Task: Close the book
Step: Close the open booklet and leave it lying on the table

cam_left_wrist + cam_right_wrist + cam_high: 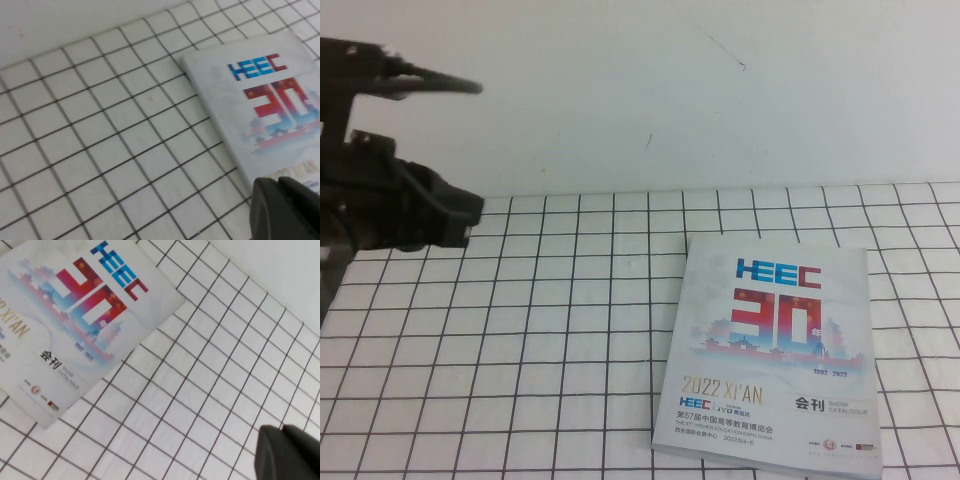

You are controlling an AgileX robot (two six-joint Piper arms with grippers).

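Book (775, 360) lies closed, cover up, flat on the gridded desk (550, 350), on the right near the front edge. Left gripper (468, 215) hangs above the desk's far left, well apart from the book; can't tell if open or closed. Right gripper (287, 452) only partly seen above the desk beside the book; state can't tell.

Pale blue-white printed book (770, 350): paper cover, smooth, low sheen. White tabletop with black grid lines (520, 380): smooth, matt. Plain white back wall (670, 90): matt, a few faint scuffs. Left gripper (470, 212), raised over the table's left side: matt black, plastic-looking. Right gripper (287, 452), visible only in its own wrist view: same dark matt finish.
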